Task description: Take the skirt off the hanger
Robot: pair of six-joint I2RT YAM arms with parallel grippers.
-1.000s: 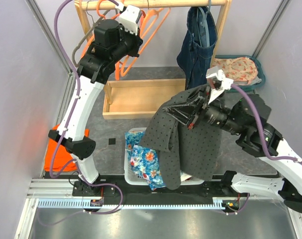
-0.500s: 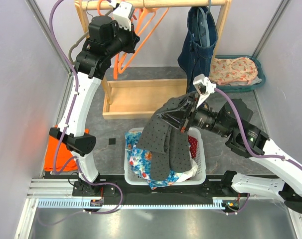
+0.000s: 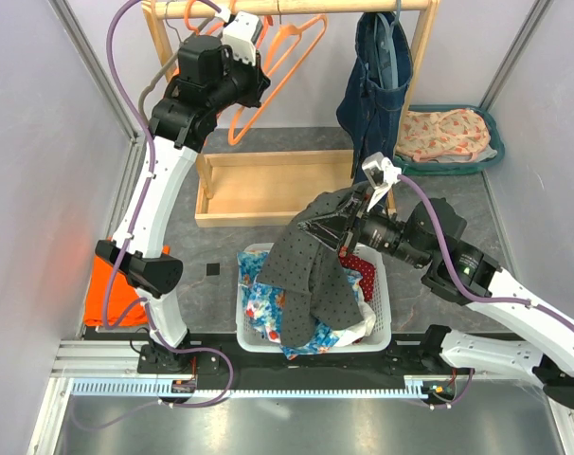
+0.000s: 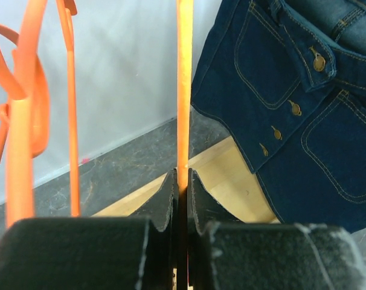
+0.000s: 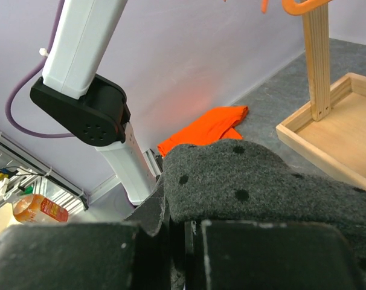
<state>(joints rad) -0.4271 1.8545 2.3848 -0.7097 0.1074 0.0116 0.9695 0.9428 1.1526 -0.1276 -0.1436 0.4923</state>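
The skirt (image 3: 311, 270) is dark grey with black dots. It hangs from my right gripper (image 3: 317, 226) down into the white basket (image 3: 384, 322). My right gripper is shut on the skirt's edge, as the right wrist view (image 5: 243, 181) shows. My left gripper (image 3: 260, 87) is up by the wooden rail (image 3: 296, 8), shut on the bar of an orange hanger (image 4: 183, 90). That hanger (image 3: 292, 52) is bare and hangs among other orange hangers.
A denim garment (image 3: 374, 85) hangs at the rail's right end. The wooden rack base (image 3: 268, 185) lies behind the basket. A teal tray (image 3: 491, 123) with floral cloth sits at the back right. Orange cloth (image 3: 102, 294) lies at the left wall. Floral fabric (image 3: 273, 303) fills the basket.
My right gripper has moved left and down with the skirt, which now drapes lower into the basket. My left gripper shifted slightly along the rail, still holding the orange hanger.
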